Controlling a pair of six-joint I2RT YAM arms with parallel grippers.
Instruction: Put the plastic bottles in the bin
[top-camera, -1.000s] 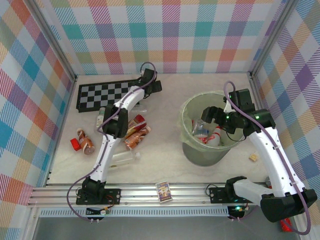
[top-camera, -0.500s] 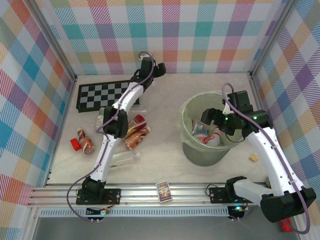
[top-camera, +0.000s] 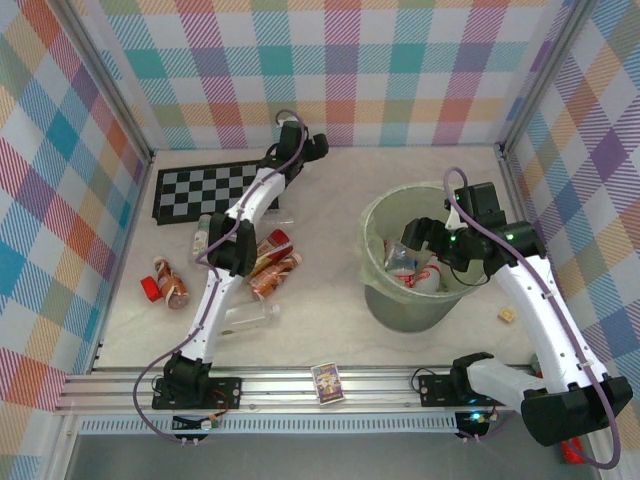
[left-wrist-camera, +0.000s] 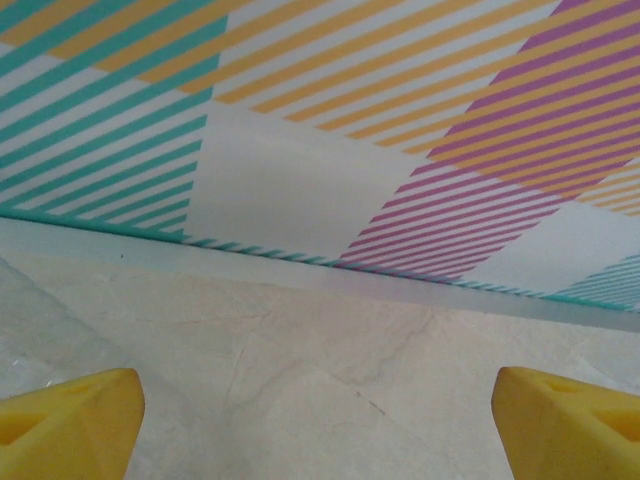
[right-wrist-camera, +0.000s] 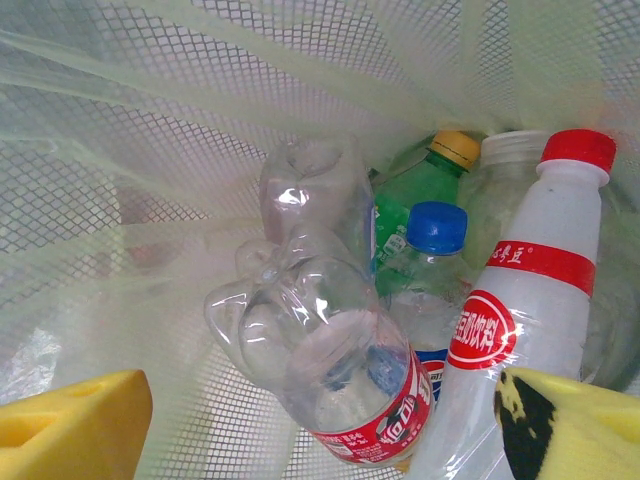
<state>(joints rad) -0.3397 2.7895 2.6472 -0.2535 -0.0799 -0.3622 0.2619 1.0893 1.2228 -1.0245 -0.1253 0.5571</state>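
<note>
Bottles (right-wrist-camera: 335, 370) are lying inside the bin (top-camera: 400, 305): a crumpled clear one with a red label, a white one with a red cap (right-wrist-camera: 525, 300), a blue-capped one (right-wrist-camera: 432, 235) and a green one (right-wrist-camera: 420, 190). More bottles (top-camera: 272, 265) are lying on the table (top-camera: 330, 320) left of the bin, near the chessboard (top-camera: 205, 188). The right gripper (top-camera: 412, 235) is hovering over the bin's mouth, jaws wide, holding nothing. The left gripper (top-camera: 314, 147) is pointing at the far wall, jaws wide, empty.

The table (top-camera: 330, 240) has a pale marbled top. A checkerboard mat (top-camera: 215, 188) lies flat at upper left. Several bottles (top-camera: 272, 275) lie on their sides at left centre. The bin (top-camera: 400, 305) stands upright at right centre, with a small tan block (top-camera: 507, 314) near it.
</note>
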